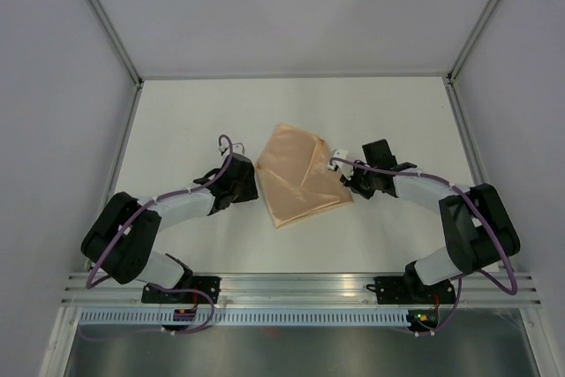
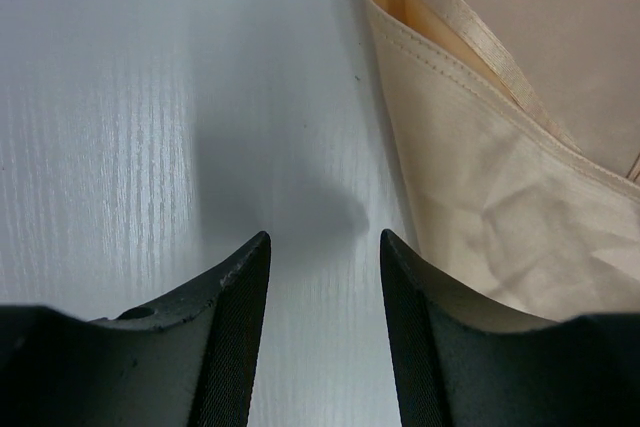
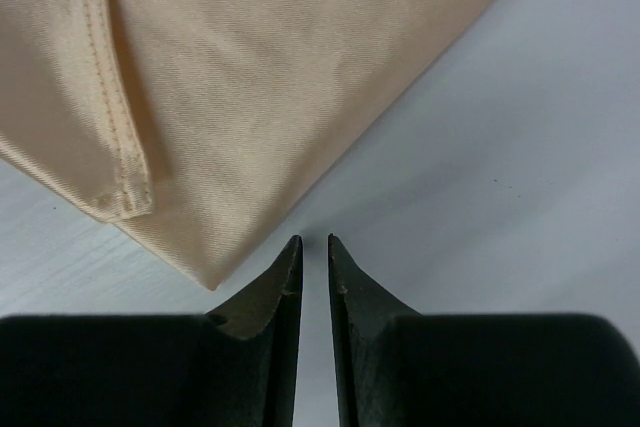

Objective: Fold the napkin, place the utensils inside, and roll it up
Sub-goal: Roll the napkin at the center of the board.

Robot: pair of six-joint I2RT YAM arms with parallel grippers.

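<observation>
The peach-orange napkin (image 1: 300, 174) lies folded into an uneven, roughly triangular shape with overlapping layers in the middle of the white table. My left gripper (image 1: 253, 185) is low at its left edge. In the left wrist view this gripper (image 2: 325, 242) is open and empty over bare table, with the napkin's hemmed folds (image 2: 520, 167) just to its right. My right gripper (image 1: 348, 181) is at the napkin's right corner. In the right wrist view it (image 3: 314, 242) is shut with only a slit between the jaws, holding nothing, and the napkin's corner (image 3: 250, 77) lies just left of its tips. No utensils are in view.
White walls enclose the table (image 1: 194, 121) on the left, back and right, with metal frame posts (image 1: 101, 15) at the corners. An aluminium rail (image 1: 300, 284) carrying both arm bases runs along the near edge.
</observation>
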